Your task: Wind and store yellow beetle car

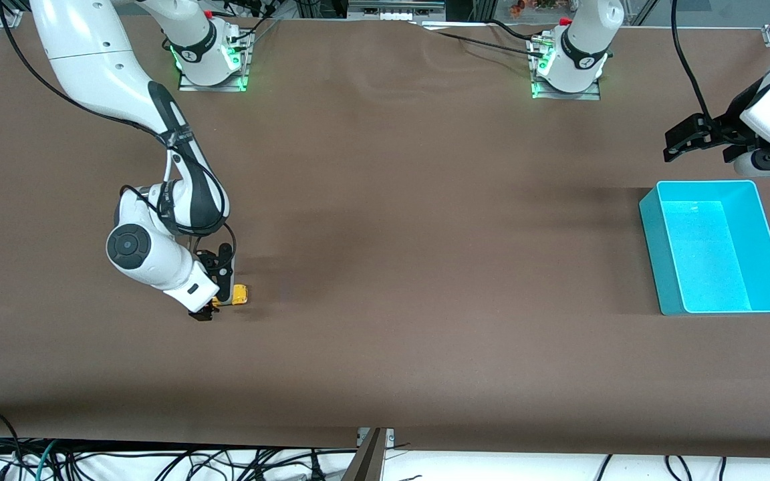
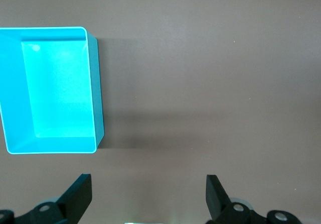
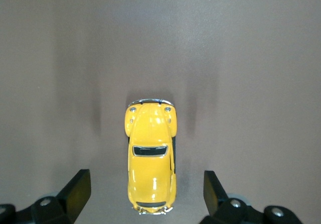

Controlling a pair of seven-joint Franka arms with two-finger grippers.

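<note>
The right claw [image 3: 143,191] stood wide open astride the yellow beetle car [image 3: 150,156], gripping nothing; the left claw [image 2: 148,199] waited wide open, empty, at the turquoise bin's [image 1: 656,250] twelve o'clock.

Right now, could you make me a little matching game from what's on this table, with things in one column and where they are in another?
Things:
1. yellow beetle car
2. turquoise bin
3. left end effector
4. right end effector

Places or states:
A. empty, at the left arm's end of the table
B. open, low around the car
C. on the table, between open fingers
D. open, in the air beside the bin

Pairs: 1-C, 2-A, 3-D, 4-B
</note>
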